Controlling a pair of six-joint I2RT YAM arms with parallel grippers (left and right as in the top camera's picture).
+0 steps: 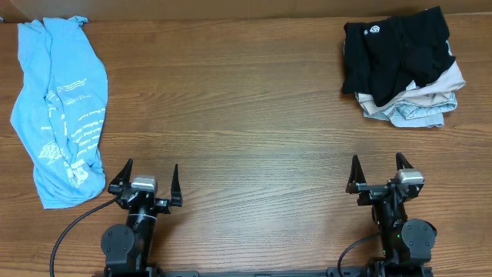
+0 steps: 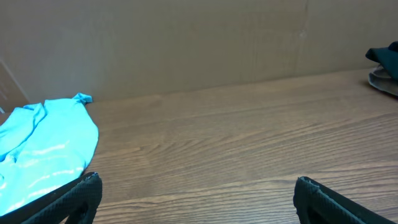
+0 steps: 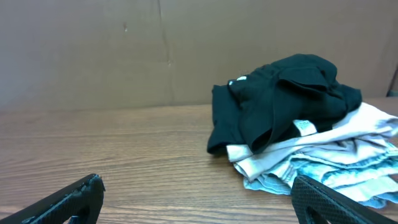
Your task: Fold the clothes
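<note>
Overhead, your left tool (image 1: pixel 151 173) and right tool (image 1: pixel 377 165) gaped released and empty — folding not yet begun — while the blue T-shirt (image 1: pixel 61 108) lay crumpled at the worktop's (image 1: pixel 246 115) left edge, so the next move likely called for reaching over and flattening it.

T-shirt (image 2: pixel 43 146) cut off L edge, L wrist view; print (image 1: pixel 73 127) unreadable.

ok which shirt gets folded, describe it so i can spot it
Start at the wooden table and go to its left edge, ahead of the left gripper. There lies a crumpled light blue T-shirt with white print, alone. The other clothes, a black garment atop beige and pale grey-blue garments, sit piled at the far right corner.
</note>
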